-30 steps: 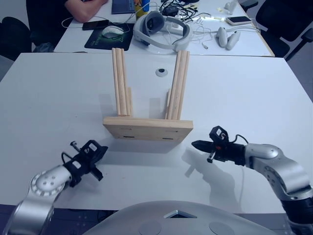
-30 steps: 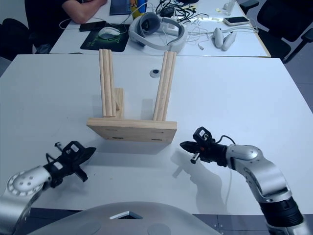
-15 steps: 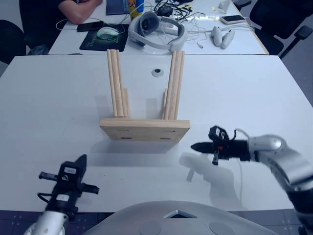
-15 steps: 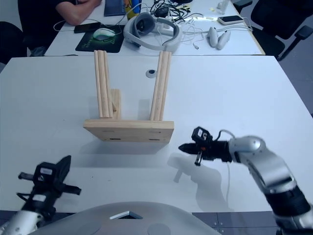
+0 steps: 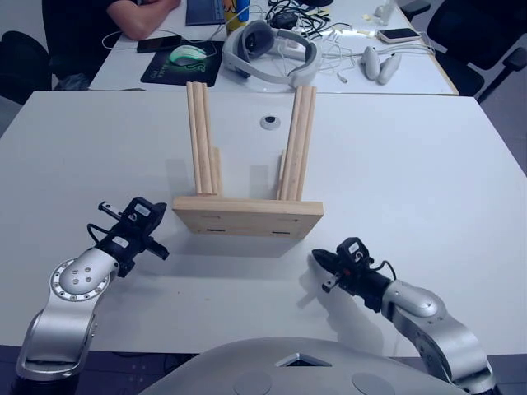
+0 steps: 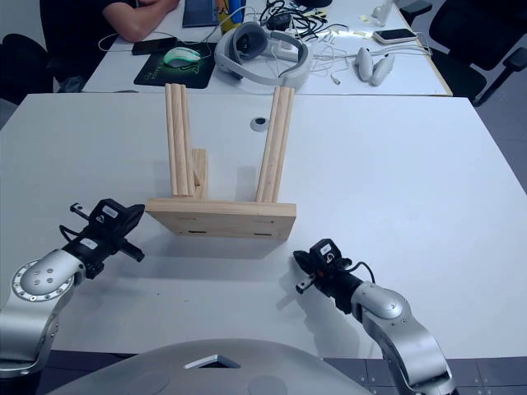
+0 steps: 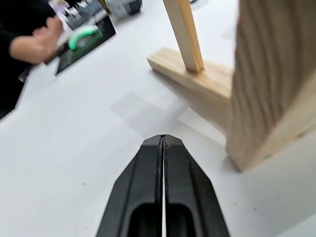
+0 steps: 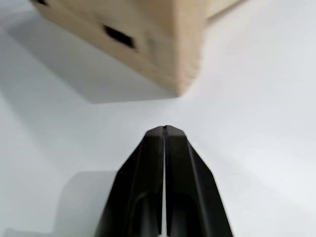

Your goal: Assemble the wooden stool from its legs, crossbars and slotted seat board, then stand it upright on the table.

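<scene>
The wooden stool lies on its side mid-table. Its slotted seat board (image 5: pixel 247 216) stands on edge facing me, and the legs (image 5: pixel 200 136) (image 5: pixel 300 140) point away along the table. My left gripper (image 5: pixel 158 214) is shut and empty, its tip just off the board's left end; the left wrist view shows the shut fingers (image 7: pixel 163 148) close to the board's corner (image 7: pixel 261 118). My right gripper (image 5: pixel 318 258) is shut and empty, a short way in front of the board's right end, with the board's slotted face (image 8: pixel 123 34) ahead of its tip.
A round grommet (image 5: pixel 270 123) sits in the table beyond the stool. The desk behind holds a white headset (image 5: pixel 268 49), a mouse (image 5: pixel 188 55) on a dark pad, controllers (image 5: pixel 380 62) and cables. Bare table lies to both sides of the stool.
The left gripper rose from near the table's front edge to the board's left end. The right gripper drew back toward me and slightly left. The head camera shifted a little.
</scene>
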